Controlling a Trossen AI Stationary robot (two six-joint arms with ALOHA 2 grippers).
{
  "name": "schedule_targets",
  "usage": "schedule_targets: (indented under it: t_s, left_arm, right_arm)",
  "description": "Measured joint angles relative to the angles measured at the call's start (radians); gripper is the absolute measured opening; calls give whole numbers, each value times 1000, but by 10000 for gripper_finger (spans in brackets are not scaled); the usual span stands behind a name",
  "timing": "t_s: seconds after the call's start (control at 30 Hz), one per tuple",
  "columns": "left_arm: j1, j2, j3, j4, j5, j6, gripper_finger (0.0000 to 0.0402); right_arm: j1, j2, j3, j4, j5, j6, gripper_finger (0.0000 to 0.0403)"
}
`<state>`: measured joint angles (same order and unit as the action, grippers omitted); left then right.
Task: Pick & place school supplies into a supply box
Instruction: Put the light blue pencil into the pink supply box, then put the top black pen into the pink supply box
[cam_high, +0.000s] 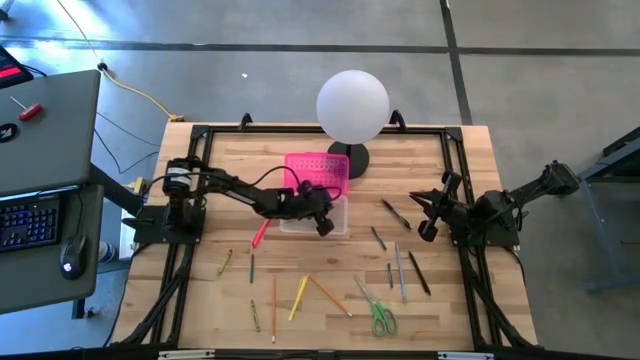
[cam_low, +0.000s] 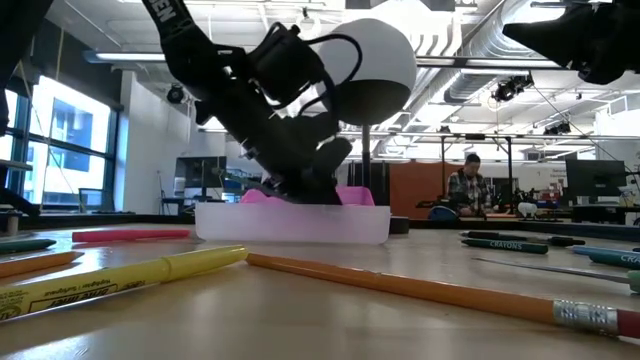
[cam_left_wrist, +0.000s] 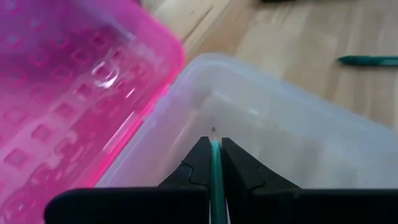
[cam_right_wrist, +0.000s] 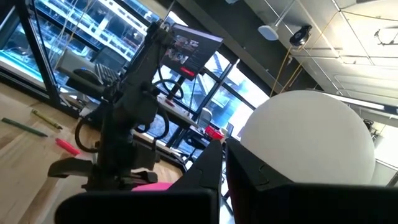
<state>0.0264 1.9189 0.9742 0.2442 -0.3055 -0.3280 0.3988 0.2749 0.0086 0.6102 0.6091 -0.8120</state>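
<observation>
My left end effector (cam_left_wrist: 215, 163) pinches a green pencil (cam_left_wrist: 215, 180) over the clear supply box (cam_left_wrist: 298, 143); it's light, stiff, slippery, best gripped mid-shaft. My right end effector (cam_high: 430, 213) waits shut, raised at the bench's right side.

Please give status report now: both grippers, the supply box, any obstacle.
Left gripper shut on green pencil, over the supply box. Right gripper shut, empty, parked at the table's right. Box open, lid back. No obstacle seen.

Open-plan lab, exposed ceiling ducts (cam_low: 500, 40), glass walls (cam_low: 60, 140)
</observation>
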Motion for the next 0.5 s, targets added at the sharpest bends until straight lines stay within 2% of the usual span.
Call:
schedule_targets:
  t_s: [0.27, 0.5]
  left_arm:
    - [1, 0, 1, 23, -45, 38, 56]
    - [0, 0, 1, 49, -69, 89, 112]
  right_arm:
    - [0, 0, 0, 0, -3, 0, 0]
    - [0, 0, 0, 0, -4, 0, 0]
